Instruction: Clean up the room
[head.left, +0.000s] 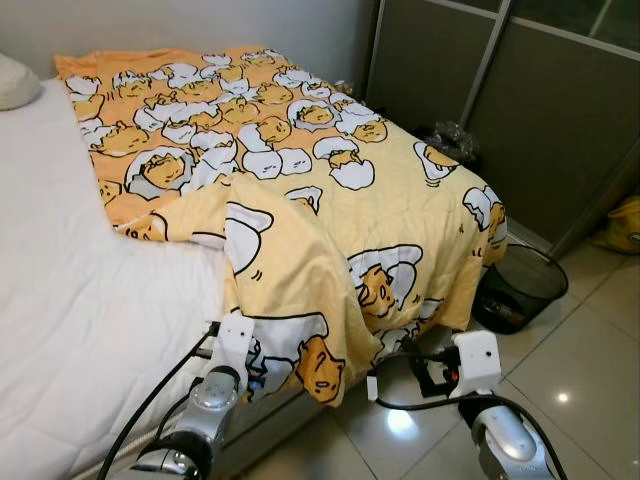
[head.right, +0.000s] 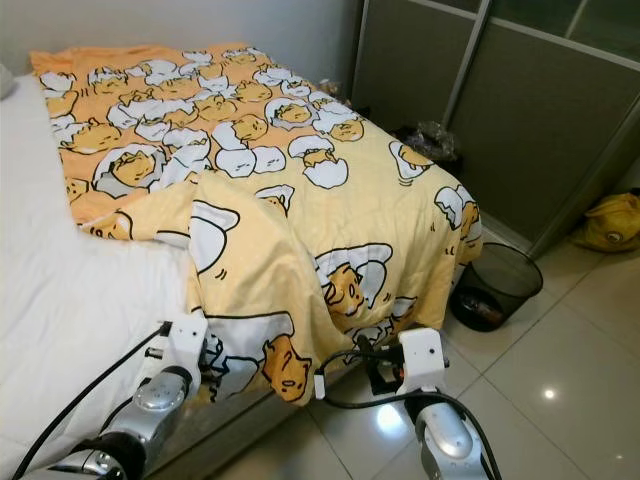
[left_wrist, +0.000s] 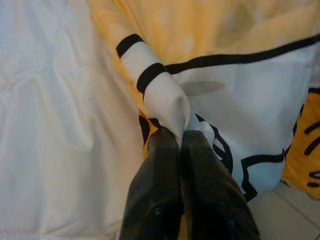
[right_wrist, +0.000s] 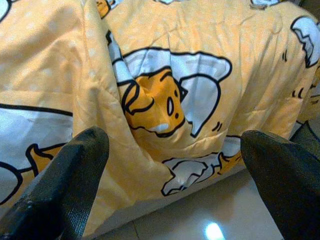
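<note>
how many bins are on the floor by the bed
1: a black mesh wastebasket stands on the tiled floor beside the foot corner of the bed, under the blanket's hanging edge. Others may be hidden behind the bed.

We cannot see the foot edge of the white-sheeted bed (head.left: 90, 330), because the yellow quilt printed with cartoon eggs (head.left: 330, 220) drapes over it and hangs toward the floor. The white pillow (head.left: 15, 80) is cut off by the frame's left side, and the yellow bag (head.left: 622, 225) by the sliding doors is cut off at the right. What lies inside the black mesh waste bin (head.left: 525, 285) and in the crinkled dark bundle (head.left: 450, 140) beyond the bed is too small for us to tell.
</note>
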